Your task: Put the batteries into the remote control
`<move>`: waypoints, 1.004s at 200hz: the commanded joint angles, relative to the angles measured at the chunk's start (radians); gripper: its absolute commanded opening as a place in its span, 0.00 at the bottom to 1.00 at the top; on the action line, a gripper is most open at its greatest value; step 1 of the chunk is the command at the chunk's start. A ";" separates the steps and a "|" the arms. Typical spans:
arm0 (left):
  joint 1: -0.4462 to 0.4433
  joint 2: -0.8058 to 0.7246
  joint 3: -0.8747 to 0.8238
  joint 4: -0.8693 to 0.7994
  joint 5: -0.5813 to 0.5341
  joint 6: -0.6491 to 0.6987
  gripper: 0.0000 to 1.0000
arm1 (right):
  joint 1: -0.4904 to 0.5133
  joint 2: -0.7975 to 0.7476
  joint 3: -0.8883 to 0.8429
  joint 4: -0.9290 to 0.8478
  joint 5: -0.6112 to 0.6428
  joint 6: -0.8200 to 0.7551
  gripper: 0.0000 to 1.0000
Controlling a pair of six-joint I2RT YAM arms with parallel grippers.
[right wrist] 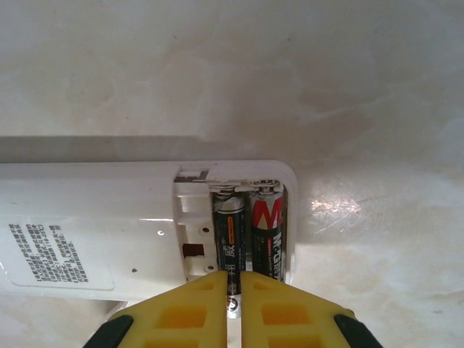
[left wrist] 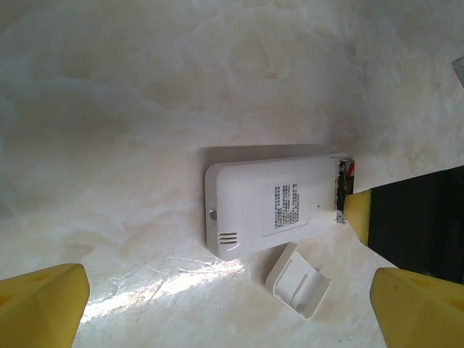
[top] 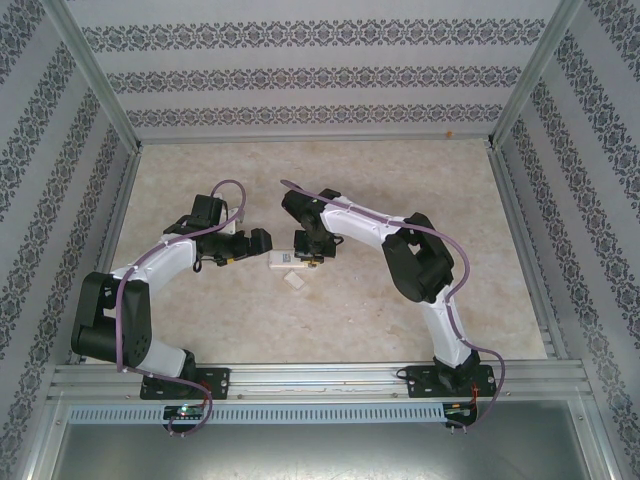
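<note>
The right gripper [right wrist: 233,308] is pinched on the 6 o'clock end of a battery [right wrist: 230,239]. The battery's 12 o'clock end is in the open bay [right wrist: 194,250] at the 3 o'clock end of the remote [right wrist: 94,225]. A second battery [right wrist: 267,232] lies in the bay, just beside the first at its 3 o'clock. The left gripper [left wrist: 232,304] is spread wide and holds nothing, with the remote at its 12 o'clock. A loose cover [left wrist: 299,279] lies on the table [left wrist: 109,109] at the remote's 5 o'clock.

Your white remote control [right wrist: 87,232] with its grey-printed label, orange-banded black battery [right wrist: 230,243], red-lettered black battery [right wrist: 269,235], your right pincer [right wrist: 233,293] yellow-tipped, cream marbled bench [right wrist: 217,72], pale walls [top: 320,70] striped with dark floral bands
</note>
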State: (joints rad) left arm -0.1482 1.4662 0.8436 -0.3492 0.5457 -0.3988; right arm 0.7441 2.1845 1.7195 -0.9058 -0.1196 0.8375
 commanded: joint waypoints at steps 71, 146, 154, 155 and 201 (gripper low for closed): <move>0.006 0.004 -0.008 -0.010 0.003 0.019 1.00 | 0.009 0.138 0.024 -0.007 0.165 -0.080 0.08; 0.006 -0.023 0.020 -0.052 -0.013 0.034 1.00 | 0.016 -0.093 0.089 -0.015 0.064 -0.068 0.18; 0.006 -0.030 0.026 -0.057 -0.014 0.030 1.00 | 0.025 -0.136 0.058 -0.003 0.069 -0.061 0.25; 0.006 -0.031 0.027 -0.058 -0.015 0.031 1.00 | 0.026 -0.141 0.053 -0.001 0.069 -0.060 0.26; 0.005 -0.122 0.025 -0.090 -0.046 0.012 1.00 | 0.155 -0.277 -0.186 0.160 0.051 0.063 0.48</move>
State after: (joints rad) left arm -0.1482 1.4097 0.8444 -0.3943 0.5285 -0.3920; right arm 0.8188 1.9163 1.6073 -0.8349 -0.0551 0.8467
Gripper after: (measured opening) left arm 0.998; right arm 0.447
